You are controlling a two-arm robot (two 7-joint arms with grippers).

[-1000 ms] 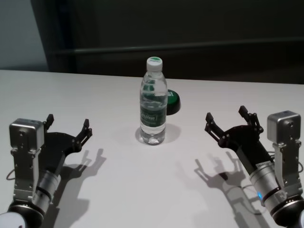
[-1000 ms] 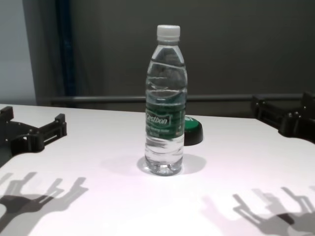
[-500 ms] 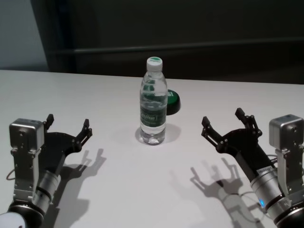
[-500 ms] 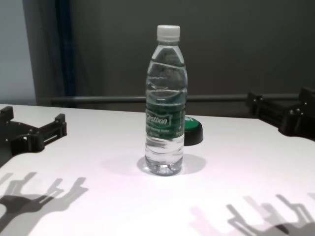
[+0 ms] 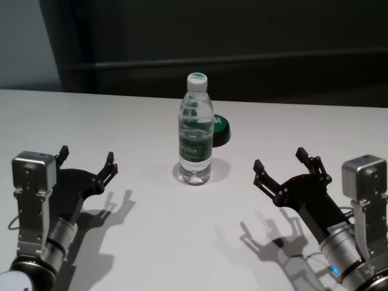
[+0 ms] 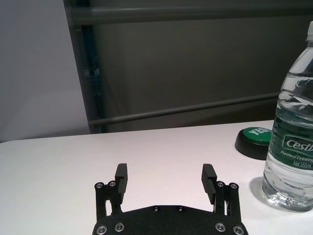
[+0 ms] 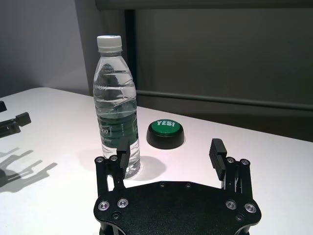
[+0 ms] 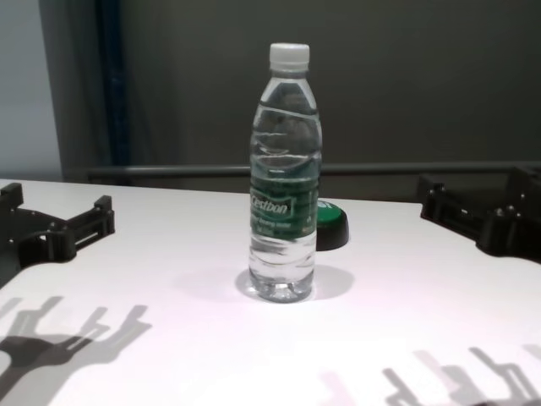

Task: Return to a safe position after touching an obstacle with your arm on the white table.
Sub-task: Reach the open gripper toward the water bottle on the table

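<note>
The obstacle (image 5: 196, 136) is a tall clear water bottle with a white cap and a dark green label. It stands upright in the middle of the white table (image 5: 139, 115) and also shows in the chest view (image 8: 285, 194). My right gripper (image 5: 280, 160) hovers open above the table, to the right of the bottle and nearer me, clear of it. The right wrist view has the bottle (image 7: 116, 122) ahead of the open, empty right gripper (image 7: 170, 149). My left gripper (image 5: 86, 156) is open and empty at the near left, well away from the bottle (image 6: 293, 147).
A low round green push-button (image 5: 220, 128) on a black base sits just behind and right of the bottle, reading "YES!" in the right wrist view (image 7: 166, 132). A dark wall with a horizontal rail runs behind the table's far edge.
My right gripper has drawn back toward me and slightly left, still open, and its shadow has slid nearer. The left arm and the bottle have not moved.
</note>
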